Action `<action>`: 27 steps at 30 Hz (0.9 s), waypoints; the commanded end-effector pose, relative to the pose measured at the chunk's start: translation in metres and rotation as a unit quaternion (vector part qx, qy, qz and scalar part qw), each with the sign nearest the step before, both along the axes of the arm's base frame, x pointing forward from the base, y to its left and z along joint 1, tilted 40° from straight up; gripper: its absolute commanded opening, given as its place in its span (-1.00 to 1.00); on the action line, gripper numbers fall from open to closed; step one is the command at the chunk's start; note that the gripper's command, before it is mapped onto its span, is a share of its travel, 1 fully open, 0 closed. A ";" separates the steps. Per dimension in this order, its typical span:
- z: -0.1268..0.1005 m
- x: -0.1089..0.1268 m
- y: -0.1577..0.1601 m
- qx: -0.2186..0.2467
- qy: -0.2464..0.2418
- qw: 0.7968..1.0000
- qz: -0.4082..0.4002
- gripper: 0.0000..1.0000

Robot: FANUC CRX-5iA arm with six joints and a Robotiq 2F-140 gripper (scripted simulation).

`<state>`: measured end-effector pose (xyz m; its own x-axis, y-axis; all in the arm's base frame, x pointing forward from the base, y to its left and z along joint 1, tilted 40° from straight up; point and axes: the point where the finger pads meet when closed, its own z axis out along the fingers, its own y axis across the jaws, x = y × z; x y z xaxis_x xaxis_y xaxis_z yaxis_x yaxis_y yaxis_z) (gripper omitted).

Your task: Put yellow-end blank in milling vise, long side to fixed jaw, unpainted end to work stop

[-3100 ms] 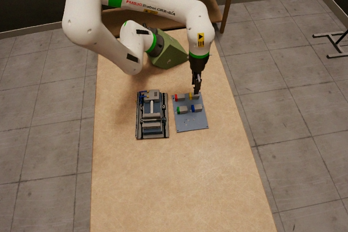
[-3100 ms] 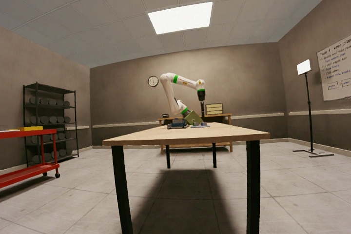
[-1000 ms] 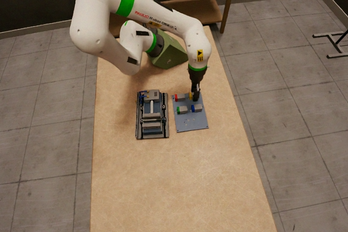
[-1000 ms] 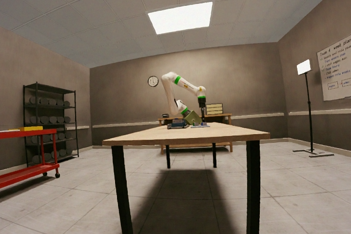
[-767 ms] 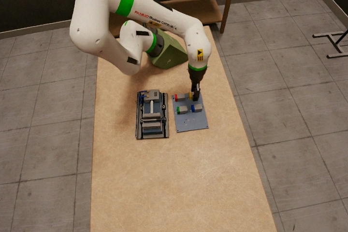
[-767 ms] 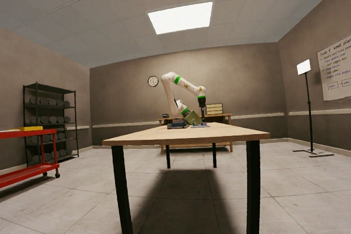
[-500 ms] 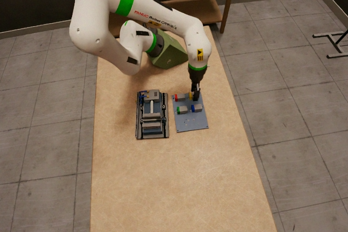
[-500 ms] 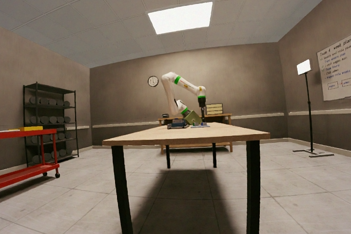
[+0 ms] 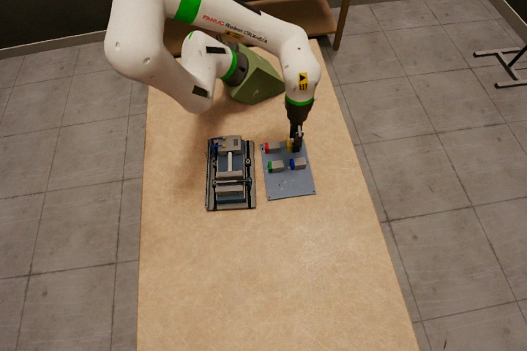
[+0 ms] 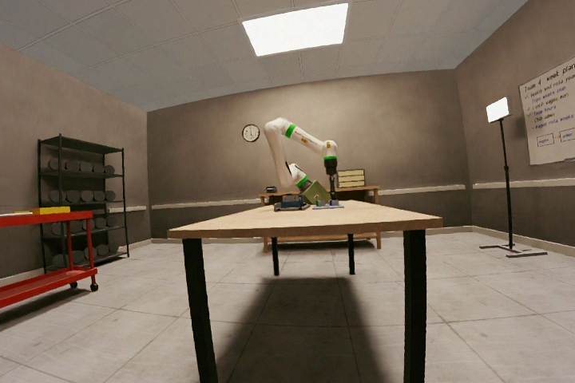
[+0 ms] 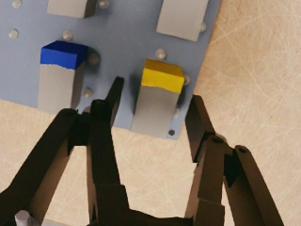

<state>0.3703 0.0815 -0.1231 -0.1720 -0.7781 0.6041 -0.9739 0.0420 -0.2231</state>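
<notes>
Yellow-ended blank | centre frame, on plate | gripper spread, fingers straddling its long sides, nothing pinched | positioned for side grasp.

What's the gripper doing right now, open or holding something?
Gripper: open, holding nothing; its fingers stand on either side of the yellow blank, gaps showing on both sides.
</notes>
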 end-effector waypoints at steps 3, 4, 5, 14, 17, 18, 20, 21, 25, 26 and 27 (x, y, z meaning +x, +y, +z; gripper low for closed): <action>0.001 0.000 0.001 0.000 0.000 1.000 0.001 -0.06; 0.001 0.000 0.002 0.000 0.000 1.000 0.001 -0.06; 0.001 0.000 0.002 0.000 0.000 1.000 0.001 -0.06; 0.002 0.000 0.003 0.000 0.000 1.000 0.001 -0.06; 0.002 0.000 0.003 0.000 0.000 1.000 0.001 -0.06; 0.002 0.000 0.003 0.000 0.000 1.000 0.001 -0.06; 0.003 0.000 0.003 0.000 0.000 1.000 0.001 -0.06; 0.003 0.000 0.003 0.000 0.000 1.000 0.001 -0.06; 0.003 0.000 0.003 0.000 0.000 1.000 0.001 -0.06; 0.003 0.000 0.003 0.000 0.000 1.000 0.001 -0.06; 0.003 0.000 0.003 0.000 0.000 1.000 0.001 -0.06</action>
